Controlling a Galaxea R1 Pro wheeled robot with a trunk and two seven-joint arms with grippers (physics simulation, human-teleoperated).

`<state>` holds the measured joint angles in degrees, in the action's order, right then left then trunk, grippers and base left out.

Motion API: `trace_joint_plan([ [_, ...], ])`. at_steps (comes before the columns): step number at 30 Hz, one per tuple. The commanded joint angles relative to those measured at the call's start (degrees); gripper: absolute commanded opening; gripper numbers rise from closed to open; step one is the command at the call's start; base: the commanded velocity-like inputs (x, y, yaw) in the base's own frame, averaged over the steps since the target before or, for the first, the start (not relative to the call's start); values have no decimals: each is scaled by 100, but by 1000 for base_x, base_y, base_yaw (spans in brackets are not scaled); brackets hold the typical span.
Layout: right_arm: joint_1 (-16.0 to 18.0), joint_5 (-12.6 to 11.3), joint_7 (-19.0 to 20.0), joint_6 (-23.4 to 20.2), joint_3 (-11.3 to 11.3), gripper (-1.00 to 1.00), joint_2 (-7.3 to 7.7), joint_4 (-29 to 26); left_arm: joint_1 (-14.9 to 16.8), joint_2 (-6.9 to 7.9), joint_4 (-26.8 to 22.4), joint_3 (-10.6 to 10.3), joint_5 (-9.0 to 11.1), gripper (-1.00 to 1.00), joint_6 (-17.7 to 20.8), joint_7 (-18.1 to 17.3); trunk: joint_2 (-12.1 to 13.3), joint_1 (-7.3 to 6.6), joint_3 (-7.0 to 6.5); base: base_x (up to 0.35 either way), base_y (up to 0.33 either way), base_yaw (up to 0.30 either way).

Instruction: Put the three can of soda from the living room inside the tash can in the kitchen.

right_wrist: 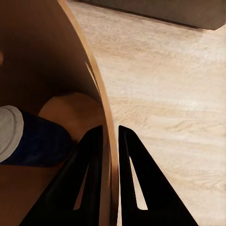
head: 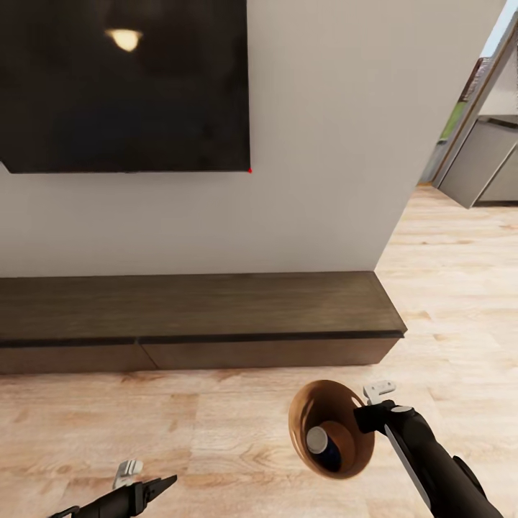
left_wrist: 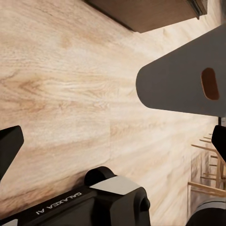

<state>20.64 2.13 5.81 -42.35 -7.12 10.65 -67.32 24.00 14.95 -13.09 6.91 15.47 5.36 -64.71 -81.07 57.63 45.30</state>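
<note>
R gripper (head: pixel 368 407) clamps tash can (head: pixel 306 414) rim, blue can (head: pixel 324 444) inside.

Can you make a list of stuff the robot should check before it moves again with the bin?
1. Right gripper pinching the bin wall, one finger inside and one outside: ok.
2. Blue can lying inside the bin: ok.
3. Any other cans in the bin too: no, only the blue can shows inside.
4. Left gripper free: ok, its fingers are spread over bare floor.
5. Bin tilted, so the can might slide out: cannot tell.
6. Room beside the long cabinet: ok.
</note>
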Motion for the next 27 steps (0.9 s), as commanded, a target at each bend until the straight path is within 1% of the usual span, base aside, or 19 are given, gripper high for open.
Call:
trace_joint_plan([
  [1,1,-45,34,-2,0,-100,-3,0,0,0,0,1,0,100,0,1,0,0,-10,0,0,0],
  [15,-5,-44,31,1,0,-100,-49,0,-1,2,0,1,0,100,0,2,0,0,-142,0,0,0],
  [27,-7,-44,31,3,0,-100,-60,0,-1,-1,1,-2,0,100,0,2,0,0,-254,0,0,0],
])
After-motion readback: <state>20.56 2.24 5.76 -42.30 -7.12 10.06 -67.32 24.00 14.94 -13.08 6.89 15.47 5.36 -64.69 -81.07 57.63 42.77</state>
